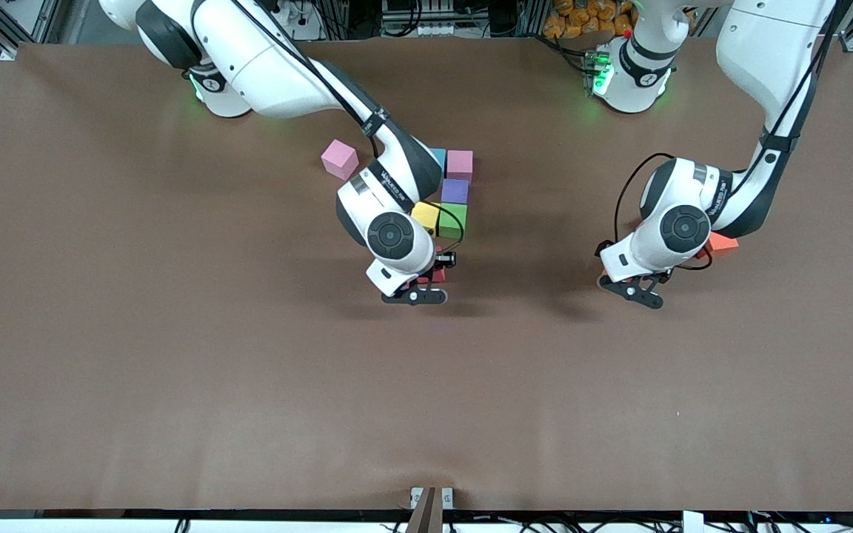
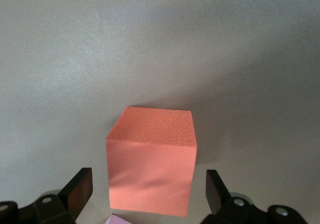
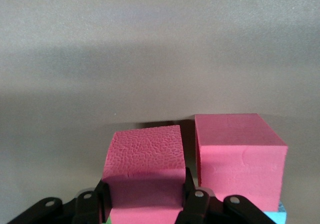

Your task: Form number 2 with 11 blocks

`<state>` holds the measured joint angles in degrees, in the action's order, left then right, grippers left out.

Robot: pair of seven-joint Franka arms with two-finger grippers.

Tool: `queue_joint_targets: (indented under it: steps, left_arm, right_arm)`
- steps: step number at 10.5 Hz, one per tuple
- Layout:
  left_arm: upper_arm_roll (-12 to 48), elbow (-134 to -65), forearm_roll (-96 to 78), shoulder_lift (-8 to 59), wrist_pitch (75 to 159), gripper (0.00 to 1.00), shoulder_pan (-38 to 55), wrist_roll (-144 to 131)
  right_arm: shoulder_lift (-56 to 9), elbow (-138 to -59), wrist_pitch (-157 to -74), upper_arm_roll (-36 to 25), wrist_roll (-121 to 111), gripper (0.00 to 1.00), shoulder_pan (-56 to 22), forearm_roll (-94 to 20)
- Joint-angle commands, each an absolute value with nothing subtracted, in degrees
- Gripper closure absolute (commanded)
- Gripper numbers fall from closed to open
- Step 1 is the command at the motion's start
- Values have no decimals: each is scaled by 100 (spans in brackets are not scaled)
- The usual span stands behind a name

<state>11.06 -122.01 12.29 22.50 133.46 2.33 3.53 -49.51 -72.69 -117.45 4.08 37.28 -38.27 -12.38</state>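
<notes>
The partly built number 2 sits mid-table: sky blue (image 1: 438, 155), pink (image 1: 460, 164), purple (image 1: 455, 191), green (image 1: 453, 220) and yellow (image 1: 425, 215) blocks touch one another. My right gripper (image 1: 435, 270) (image 3: 145, 196) is low at the end of this group nearer the camera. It is shut on a red block (image 3: 145, 156) (image 1: 439, 276), right beside a second red block (image 3: 240, 159). My left gripper (image 1: 627, 266) (image 2: 149, 186) is open toward the left arm's end. Its fingers (image 2: 79, 190) flank an orange block (image 2: 150, 164) (image 1: 723, 242) without touching it.
A loose pink block (image 1: 340, 159) lies on the brown table (image 1: 175, 355), beside the group toward the right arm's end. The right arm's forearm hides part of the group in the front view.
</notes>
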Motion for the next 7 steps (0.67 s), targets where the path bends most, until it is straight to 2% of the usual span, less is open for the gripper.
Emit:
queue_joint_targets:
  steps: [1,3,7]
  left_arm:
    - [1134,-12164,1107,2329,13473,0,211,457]
    - [1134,-12147,1107,2355,13500,0,228,448]
    - [1134,-12076,1107,2435,13518,0,255,439]
  right_arm:
    - [-5045,-7110,-11725,334,3814,51,-3911,-1257]
    - [-5045,-7110,-11725,334,3814,51,-3911,-1248]
    - [-5045,-7110,-11725,334,3823,44,-3911,-1248]
